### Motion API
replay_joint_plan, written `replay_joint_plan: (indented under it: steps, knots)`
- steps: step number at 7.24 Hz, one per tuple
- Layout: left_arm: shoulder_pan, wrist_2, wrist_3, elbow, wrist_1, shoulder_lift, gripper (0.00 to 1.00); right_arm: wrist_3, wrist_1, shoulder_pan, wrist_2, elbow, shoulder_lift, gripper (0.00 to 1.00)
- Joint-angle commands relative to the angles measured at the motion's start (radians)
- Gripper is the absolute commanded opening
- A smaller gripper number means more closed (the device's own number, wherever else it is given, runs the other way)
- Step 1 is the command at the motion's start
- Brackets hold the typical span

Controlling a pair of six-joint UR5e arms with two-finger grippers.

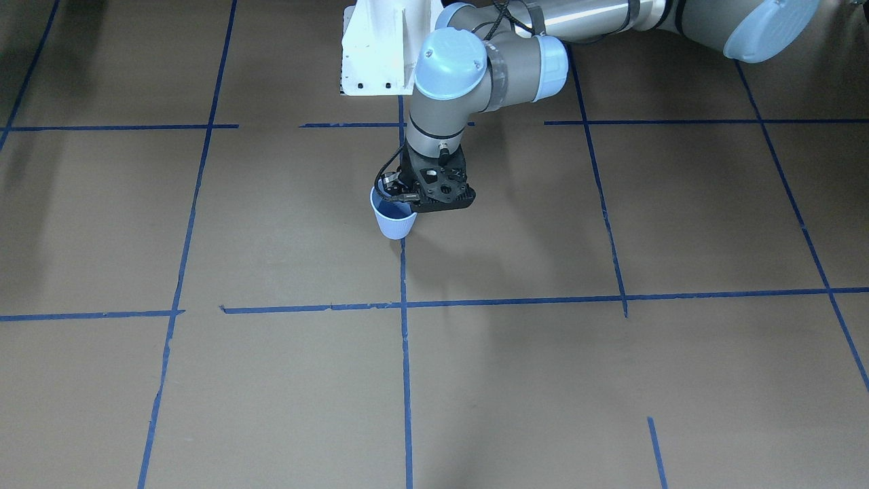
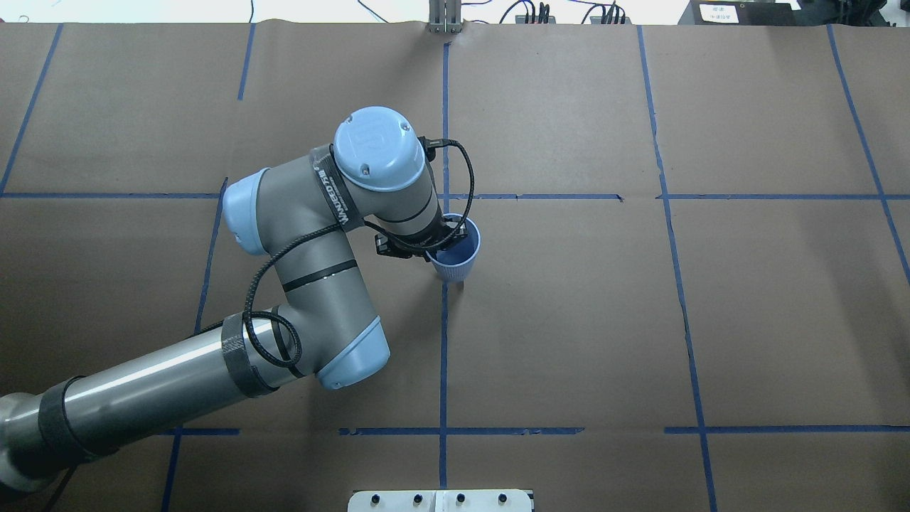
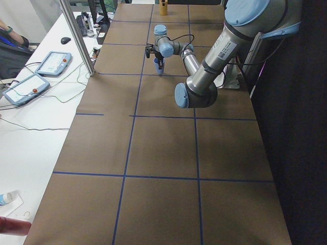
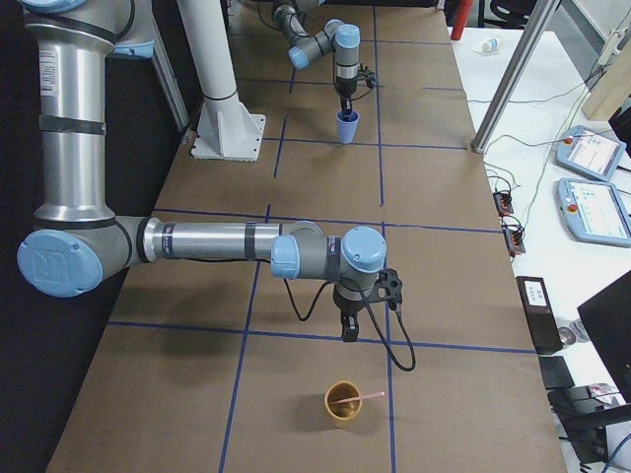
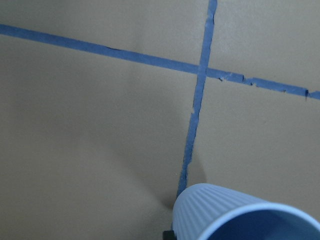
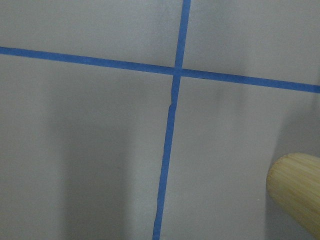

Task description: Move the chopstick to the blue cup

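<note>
The blue cup (image 1: 394, 222) stands near the table's middle on a blue tape line; it also shows in the overhead view (image 2: 455, 257) and the left wrist view (image 5: 240, 215). My left gripper (image 1: 402, 198) is down at its rim, fingers over the cup's wall, and looks shut on it. A pale pink chopstick (image 4: 363, 396) leans in a tan bamboo cup (image 4: 342, 409) far off at the table's right end. My right gripper (image 4: 347, 333) hangs just above the table next to that cup; I cannot tell whether it is open or shut.
The bamboo cup's edge shows at the lower right of the right wrist view (image 6: 297, 192). The white robot base (image 1: 377, 47) stands behind the blue cup. Blue tape lines cross the brown table (image 2: 640, 320). Operator desks with devices (image 4: 592, 187) lie beyond the table's far edge.
</note>
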Motion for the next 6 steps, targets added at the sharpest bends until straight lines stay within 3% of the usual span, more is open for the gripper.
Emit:
replay_joint_plan:
  steps: [1,4,5,6]
  knots:
    - [0.012,0.004,0.006,0.011,-0.003,0.005,0.02,0.000,0.000,0.000,0.000,0.000,0.000,1.00]
    - [0.012,0.004,0.008,0.011,-0.003,0.015,0.09,0.000,0.000,0.000,0.000,0.000,0.000,1.00]
    - [0.012,0.002,0.008,0.011,-0.003,0.015,0.29,0.000,0.000,0.000,0.000,0.000,0.000,1.00]
    - [0.010,0.004,0.006,0.010,-0.002,0.015,0.66,0.000,0.000,0.000,0.000,0.000,0.000,1.00]
